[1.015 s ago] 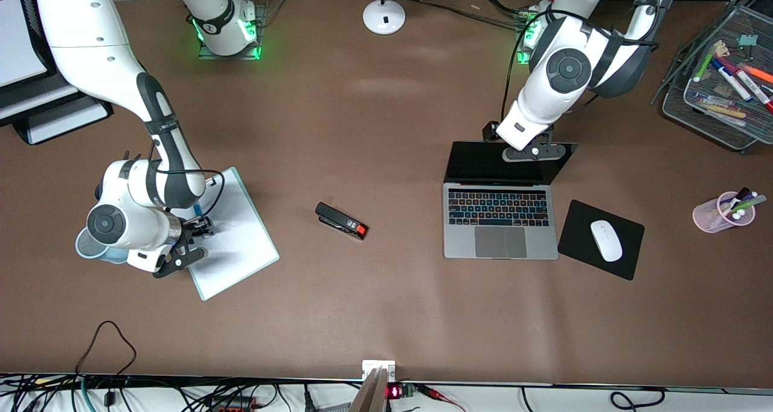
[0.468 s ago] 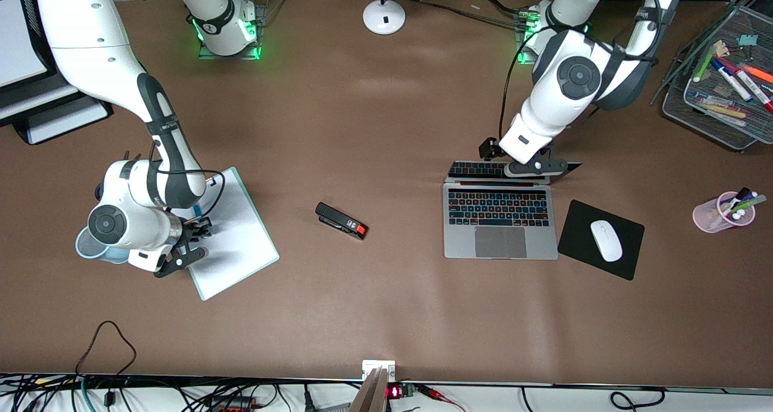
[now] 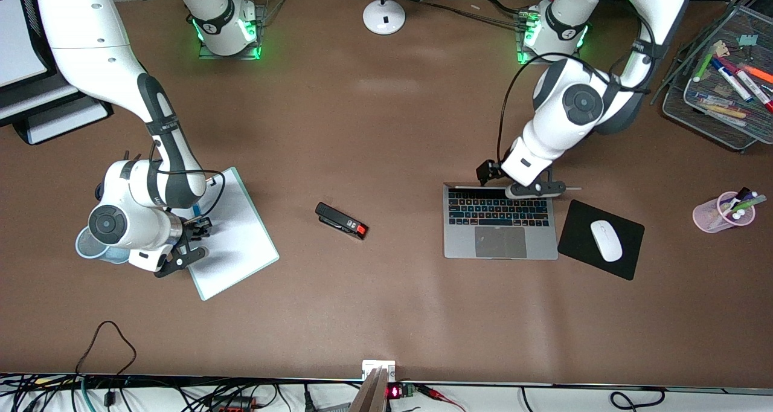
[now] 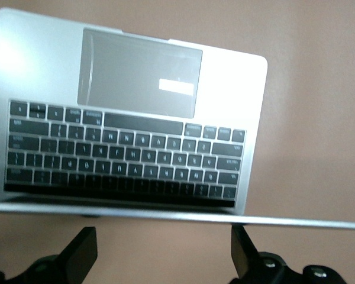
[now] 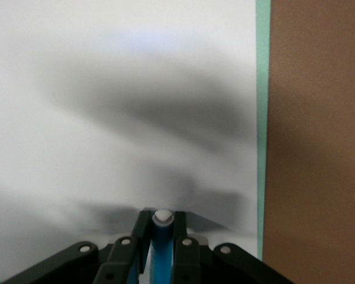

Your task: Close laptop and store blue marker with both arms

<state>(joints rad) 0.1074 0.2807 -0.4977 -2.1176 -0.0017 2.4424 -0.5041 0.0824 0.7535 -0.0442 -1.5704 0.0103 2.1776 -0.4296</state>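
Observation:
The laptop lies open toward the left arm's end of the table, with its lid standing about upright and showing as a thin edge. My left gripper is at the lid's top edge. In the left wrist view the laptop shows its keyboard and trackpad, and my left gripper is open with the lid's edge across the gap. My right gripper hangs over the white clipboard. In the right wrist view my right gripper is shut on the blue marker, white end outward.
A black stapler lies mid-table. A white mouse sits on a black pad beside the laptop. A pink cup with markers and a mesh tray of markers stand at the left arm's end. A light-blue cup stands under the right arm.
My left gripper has moved toward the front camera with the lid's top edge, and the lid has swung from leaning back to about upright. The right arm has not moved.

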